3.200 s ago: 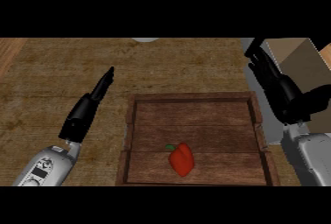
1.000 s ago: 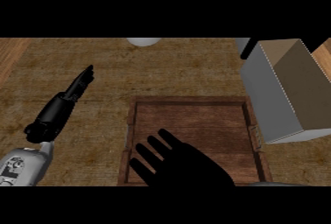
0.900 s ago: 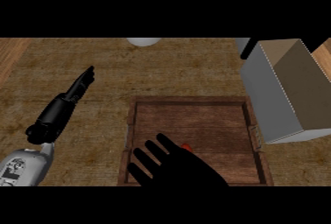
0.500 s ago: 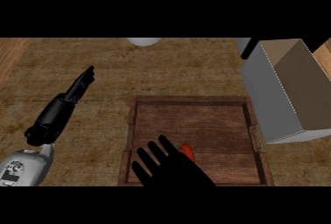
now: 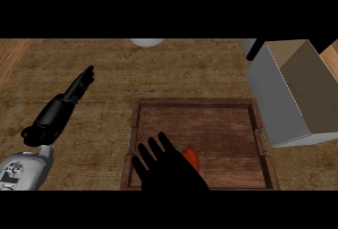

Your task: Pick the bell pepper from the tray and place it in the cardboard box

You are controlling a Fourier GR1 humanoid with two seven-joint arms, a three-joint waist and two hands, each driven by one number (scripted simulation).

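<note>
— What has changed since half a second ago?

— My right hand (image 5: 168,167) has slid a little to the left over the wooden tray (image 5: 195,103), so more of the red bell pepper (image 5: 191,157) now shows past my fingers. A second ago my hand hid nearly all of it.

— Are you holding it?

— No. My fingers are spread and fairly straight, wide apart, lying over the pepper's left side; nothing is curled round it. The pepper lies on the tray's floor, in the lower middle.

— And your other hand?

— My left hand (image 5: 78,87) rests over the counter (image 5: 105,62) to the tray's left, fingers straight and together, where it was before.

— The cardboard box (image 5: 293,89)?

— It stands open-topped just beside the tray's right edge, unmoved.

— Any writing?

— None readable on box or tray.
</note>
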